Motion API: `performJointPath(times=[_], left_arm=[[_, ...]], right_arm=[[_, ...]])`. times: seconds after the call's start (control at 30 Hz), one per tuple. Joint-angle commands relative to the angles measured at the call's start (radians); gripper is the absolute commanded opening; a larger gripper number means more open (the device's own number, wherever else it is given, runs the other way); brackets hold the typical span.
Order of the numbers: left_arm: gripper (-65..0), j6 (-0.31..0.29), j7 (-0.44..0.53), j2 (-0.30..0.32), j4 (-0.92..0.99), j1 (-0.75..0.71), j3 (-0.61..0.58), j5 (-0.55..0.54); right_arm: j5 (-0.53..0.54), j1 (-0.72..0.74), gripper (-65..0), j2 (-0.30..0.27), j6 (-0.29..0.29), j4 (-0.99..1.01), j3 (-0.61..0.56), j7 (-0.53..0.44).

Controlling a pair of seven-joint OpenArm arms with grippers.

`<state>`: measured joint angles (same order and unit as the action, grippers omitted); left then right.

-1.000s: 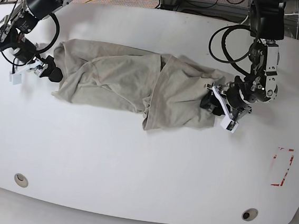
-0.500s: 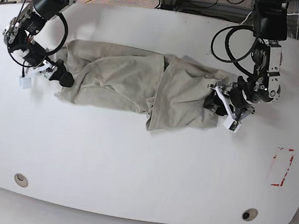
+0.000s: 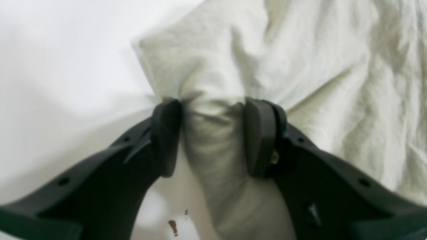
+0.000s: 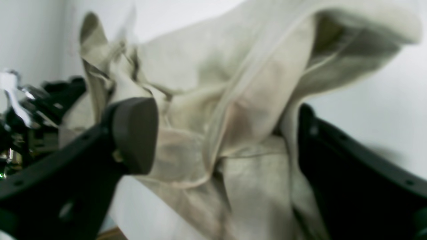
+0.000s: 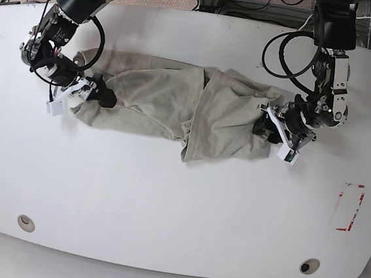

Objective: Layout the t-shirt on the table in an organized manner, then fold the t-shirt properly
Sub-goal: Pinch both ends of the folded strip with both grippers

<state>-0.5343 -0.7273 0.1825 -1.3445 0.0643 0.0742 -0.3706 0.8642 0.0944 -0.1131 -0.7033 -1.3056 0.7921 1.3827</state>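
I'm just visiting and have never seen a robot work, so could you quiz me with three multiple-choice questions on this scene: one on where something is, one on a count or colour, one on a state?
1. Where is the red tape rectangle outline on the glossy white table?
A. Under the cloth
B. Near the base view's right edge
C. Beside the left grommet

2. How many round metal grommets does the table show?
A. Two
B. Four
C. None

3. What state is the pale sage cotton t-shirt in?
A. Neatly folded square
B. Hanging off the table
C. Bunched and creased, pinched at one end

Answers: 1 B, it lies bare, clear of the shirt. 2 A, one front left, one front right. 3 C, only the left end effector grips cloth between its fingers.
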Motion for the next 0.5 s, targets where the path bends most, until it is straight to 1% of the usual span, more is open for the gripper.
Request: performJointPath(times=[0.0,0.07,0.1,0.17,0.2,0.23,0.33,0.47], left_arm=[[-36.2,0.007,-0.018,0.004,-0.008,0.007,0.003,0.014],[-36.4,0.007,-0.018,0.004,-0.008,0.007,0.003,0.014],[-36.4,0.007,-0.018,0.004,-0.008,0.007,0.003,0.014],[-36.4,0.007,-0.018,0.004,-0.008,0.007,0.003,0.014],[-36.4,0.009,-0.018,0.004,-0.008,0.007,0.002,0.014],[-36.4,0.009,-0.018,0.002,-0.008,0.007,-0.004,0.017],[-36.4,0.015,-0.018,0.002,-0.008,0.007,-0.049,0.018],[-36.4,0.016,-0.018,0.002,-0.008,0.007,-0.119,0.018]], right_arm=[[0.0,-0.006,-27.3,-0.013,0.005,-0.053,-0.021,0.007],[0.0,-0.008,-38.4,-0.013,0.005,-0.065,-0.033,-0.006],[-0.001,-0.009,-46.1,-0.013,0.005,-0.07,-0.038,-0.01],[-0.001,-0.009,-56.3,-0.017,0.005,-0.079,-0.046,-0.012],[-0.001,-0.009,-59.9,-0.018,0.005,-0.082,-0.047,-0.012],[-0.001,-0.011,-62.1,-0.02,0.005,-0.093,-0.052,-0.012],[-0.001,-0.029,-62.3,-0.021,0.005,-0.154,-0.069,-0.012],[0.0,-0.045,-62.3,-0.021,0.005,-0.283,-0.104,-0.006]])
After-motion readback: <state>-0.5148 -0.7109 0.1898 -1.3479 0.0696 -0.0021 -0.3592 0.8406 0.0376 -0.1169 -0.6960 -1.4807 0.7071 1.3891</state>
